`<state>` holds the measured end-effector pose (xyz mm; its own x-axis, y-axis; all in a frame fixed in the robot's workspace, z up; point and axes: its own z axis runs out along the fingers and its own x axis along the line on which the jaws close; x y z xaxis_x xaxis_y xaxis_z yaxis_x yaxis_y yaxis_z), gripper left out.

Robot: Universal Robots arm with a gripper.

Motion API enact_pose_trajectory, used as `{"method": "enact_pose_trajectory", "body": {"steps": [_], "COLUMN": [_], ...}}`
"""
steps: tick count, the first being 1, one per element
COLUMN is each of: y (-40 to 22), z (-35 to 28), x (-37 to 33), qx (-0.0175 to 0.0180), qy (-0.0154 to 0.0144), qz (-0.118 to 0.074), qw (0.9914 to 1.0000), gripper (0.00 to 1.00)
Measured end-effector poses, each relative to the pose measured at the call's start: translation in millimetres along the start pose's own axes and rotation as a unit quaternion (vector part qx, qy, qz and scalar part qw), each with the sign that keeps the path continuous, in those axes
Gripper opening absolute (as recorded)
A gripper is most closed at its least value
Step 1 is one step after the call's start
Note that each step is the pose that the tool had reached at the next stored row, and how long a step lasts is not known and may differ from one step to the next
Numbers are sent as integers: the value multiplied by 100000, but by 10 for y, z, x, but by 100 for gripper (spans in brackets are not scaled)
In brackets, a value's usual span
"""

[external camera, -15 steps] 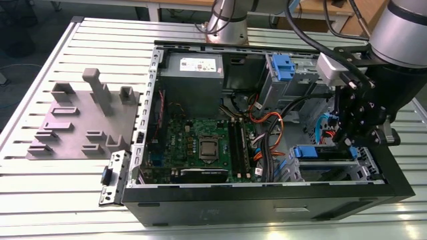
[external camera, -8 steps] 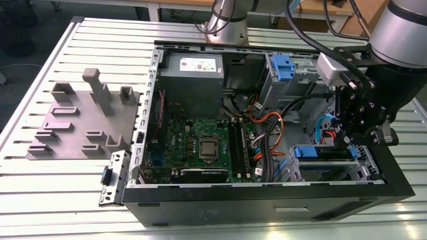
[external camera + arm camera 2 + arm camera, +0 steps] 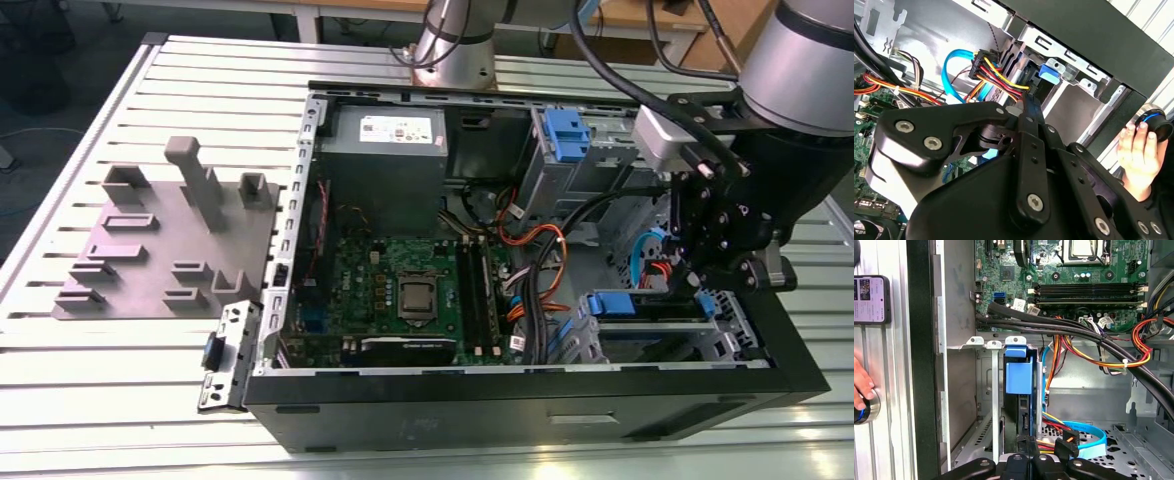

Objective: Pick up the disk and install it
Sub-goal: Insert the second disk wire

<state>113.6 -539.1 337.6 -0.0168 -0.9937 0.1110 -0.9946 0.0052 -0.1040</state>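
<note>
**Arm reaches down into the computer case**

The arm bends over the open computer case [image 3: 534, 385], gripper [image 3: 697, 275] low inside beside the drive cage [image 3: 985, 390]. The disk [image 3: 1019, 390] sits slotted in that cage. Whether the gripper grips anything, I cannot tell.

A green motherboard [image 3: 400, 290] lies on the floor of the open computer case [image 3: 534, 395], with a grey power supply [image 3: 387, 140] beyond it. A grey fixture block [image 3: 160, 250] sits on the slatted table [image 3: 80, 380], well apart from the fingers. A phone [image 3: 871, 299] lies on the table outside the case wall.
</note>
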Motion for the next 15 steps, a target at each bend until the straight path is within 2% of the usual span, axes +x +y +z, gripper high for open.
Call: {"method": "enact_pose_trajectory", "body": {"steps": [6,8,15], "y": [0,-2,9], "z": [-1,-22,-231], "x": [1,3,26], "qx": [-1,-55,-354], "qy": [-42,-126,-238], "qz": [8,8,-19], "qw": [100000,100000,99999], "gripper": [11,11,11]}}
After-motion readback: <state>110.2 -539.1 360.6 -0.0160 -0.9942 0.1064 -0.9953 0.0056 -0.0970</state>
